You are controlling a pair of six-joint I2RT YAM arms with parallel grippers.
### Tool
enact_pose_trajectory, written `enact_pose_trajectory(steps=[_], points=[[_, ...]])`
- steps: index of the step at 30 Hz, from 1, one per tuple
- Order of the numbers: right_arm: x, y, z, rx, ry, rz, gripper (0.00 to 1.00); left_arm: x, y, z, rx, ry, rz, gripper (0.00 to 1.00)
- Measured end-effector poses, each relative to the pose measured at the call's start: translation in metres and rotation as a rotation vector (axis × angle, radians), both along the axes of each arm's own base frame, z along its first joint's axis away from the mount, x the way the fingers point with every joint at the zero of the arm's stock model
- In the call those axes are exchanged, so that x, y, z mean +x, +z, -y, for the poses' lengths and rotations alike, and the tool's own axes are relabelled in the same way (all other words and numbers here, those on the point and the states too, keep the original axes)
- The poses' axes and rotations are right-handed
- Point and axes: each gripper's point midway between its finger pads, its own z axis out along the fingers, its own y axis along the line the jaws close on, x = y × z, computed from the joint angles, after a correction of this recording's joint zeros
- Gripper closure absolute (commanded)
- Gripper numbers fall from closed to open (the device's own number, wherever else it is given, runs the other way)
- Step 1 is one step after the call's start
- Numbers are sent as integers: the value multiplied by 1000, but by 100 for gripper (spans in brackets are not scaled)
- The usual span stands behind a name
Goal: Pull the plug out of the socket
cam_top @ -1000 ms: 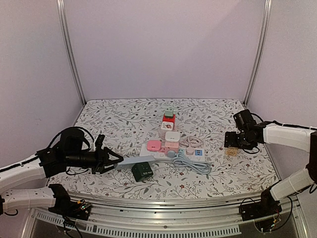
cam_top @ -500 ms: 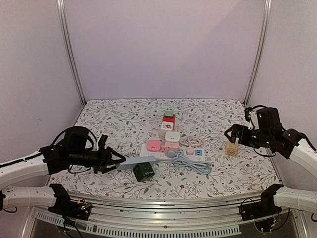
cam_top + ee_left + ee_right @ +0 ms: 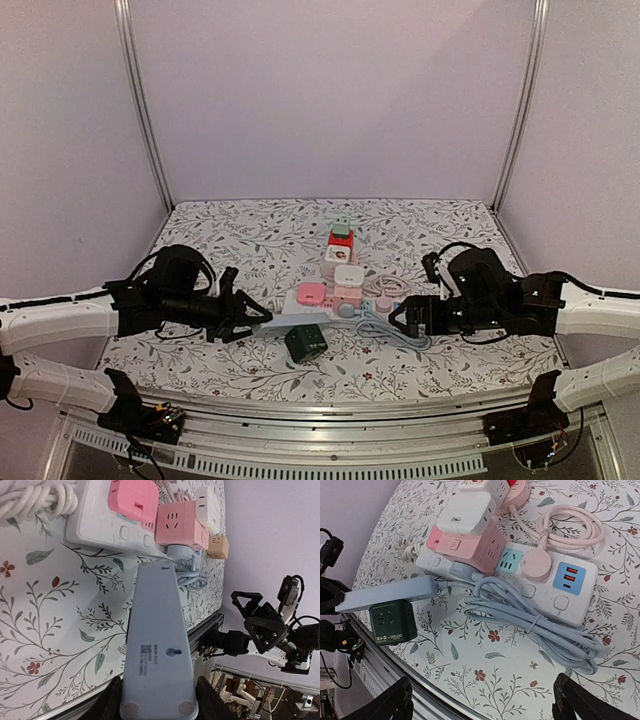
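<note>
One grey strip (image 3: 157,630) in left tool (image 3: 159,705); one green cube (image 3: 392,622) beside it.

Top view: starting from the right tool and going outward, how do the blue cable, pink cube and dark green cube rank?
From the right tool:
1. Blue cable, just to its left.
2. Pink cube, farther left and back.
3. Dark green cube, farthest left, toward the front edge.
</note>
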Motion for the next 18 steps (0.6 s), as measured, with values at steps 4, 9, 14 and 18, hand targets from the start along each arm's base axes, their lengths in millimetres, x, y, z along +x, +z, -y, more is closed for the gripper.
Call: enact_pose_trajectory(steps=[4,9,14,18], points=[[-9,-7,-42,9,59,-27,4,2,0,8,0,-16,-3,100],[-7,7,-103,56,127,-9,4,3,0,13,-1,-26,-2,100],[-10,-1,-142,70,177,-10,4,3,0,13,-2,-28,0,100],[-17,-21,-159,49,215,-40,5,2,1,13,-2,-32,5,100]])
